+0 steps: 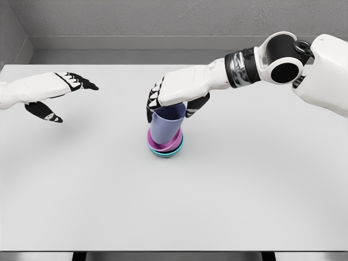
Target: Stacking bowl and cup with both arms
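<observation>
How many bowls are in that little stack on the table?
2: a purple bowl nested in a teal bowl, mid-table, under the cup that the right hand grips. More could be hidden inside.

right hand [175,93] fingers [150,106] curled downward, left hand [54,92] fingers spread

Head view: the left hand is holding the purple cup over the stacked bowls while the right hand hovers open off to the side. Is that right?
No, the hands are swapped. The head view shows the right hand holding the purple cup in the stacked bowls, its arm coming in from the right. The left hand is the one hovering open off to the side, holding nothing.
</observation>
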